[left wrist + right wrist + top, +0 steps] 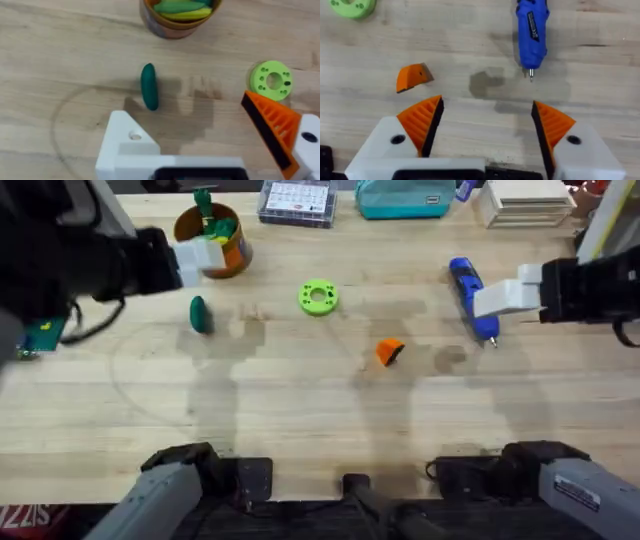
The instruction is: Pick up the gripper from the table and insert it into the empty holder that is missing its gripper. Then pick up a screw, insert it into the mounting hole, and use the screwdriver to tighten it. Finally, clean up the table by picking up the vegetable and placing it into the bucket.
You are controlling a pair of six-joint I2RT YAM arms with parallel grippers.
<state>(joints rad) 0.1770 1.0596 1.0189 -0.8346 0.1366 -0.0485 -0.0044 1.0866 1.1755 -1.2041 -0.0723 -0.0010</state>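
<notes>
Early days on the table [320,420], by the look of it, with no step of the task finished.

Over on the left gripper [184,109]: spread wide, grasping nothing, hovering near the bucket [238,252]. On one finger, the empty holder [127,145], bare white with an open mounting hole and no orange tip. Fitted with its orange tip on the other finger.

Across to the right gripper [485,107]: released too, both orange pads in place, nothing between them, hanging just above the screwdriver [463,278].

Back to the bucket at the far left: upright, with yellow and green toy pieces inside, awaiting the clean-up.

Then the screwdriver, far right: flat on the wood, bit toward the near edge, not picked up.

Smaller now, the vegetable [200,313]: lying on the table just in front of the bucket, not in it. Last step undone.

A green ring [318,297] mid-table, no part in the job.

Smallest, the gripper [389,352]: loose on the wood near the centre, between ring and screwdriver, well apart from the holder. No screw to be made out.

So: insertion, screwing, tidying all left to do.
</notes>
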